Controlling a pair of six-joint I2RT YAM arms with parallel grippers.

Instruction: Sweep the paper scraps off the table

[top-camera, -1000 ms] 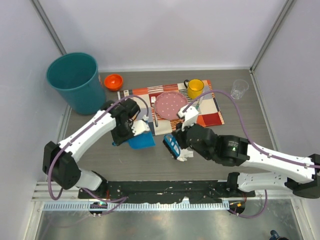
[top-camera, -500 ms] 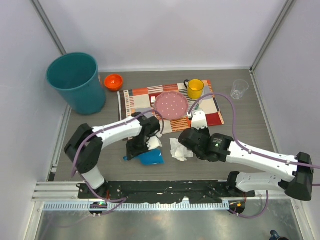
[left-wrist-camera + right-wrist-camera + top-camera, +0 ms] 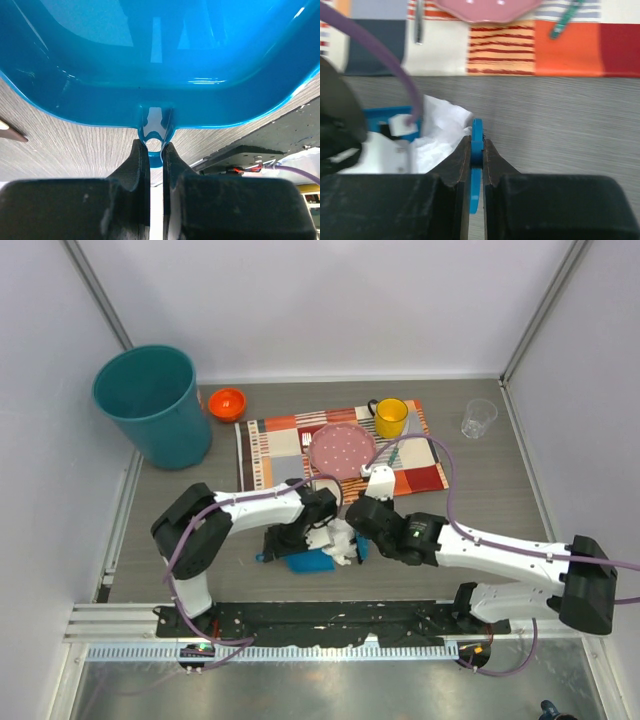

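Crumpled white paper scraps (image 3: pixel 335 540) lie at the mouth of a blue dustpan (image 3: pixel 308 561) on the grey wood-grain table (image 3: pixel 480 490). My left gripper (image 3: pixel 283 540) is shut on the dustpan's handle tab; the left wrist view shows the pan (image 3: pixel 160 60) filling the top, with my left gripper (image 3: pixel 154 147) clamped on the tab. My right gripper (image 3: pixel 362 538) is shut on a thin blue brush (image 3: pixel 477 132), pressed against the paper (image 3: pixel 442 131) from the right. In the right wrist view my right gripper (image 3: pixel 477 144) sits beside the paper, with the dustpan's edge (image 3: pixel 380 112) behind it.
A teal bin (image 3: pixel 152 400) stands at the far left with an orange bowl (image 3: pixel 227 402) beside it. A patchwork placemat (image 3: pixel 272 440) carries a pink plate (image 3: pixel 342 450) and a yellow mug (image 3: pixel 390 418). A clear cup (image 3: pixel 479 418) stands at the far right.
My left gripper carried the dustpan right and nearer. My right gripper moved the brush left, pushing the paper wad against and onto the pan's mouth.
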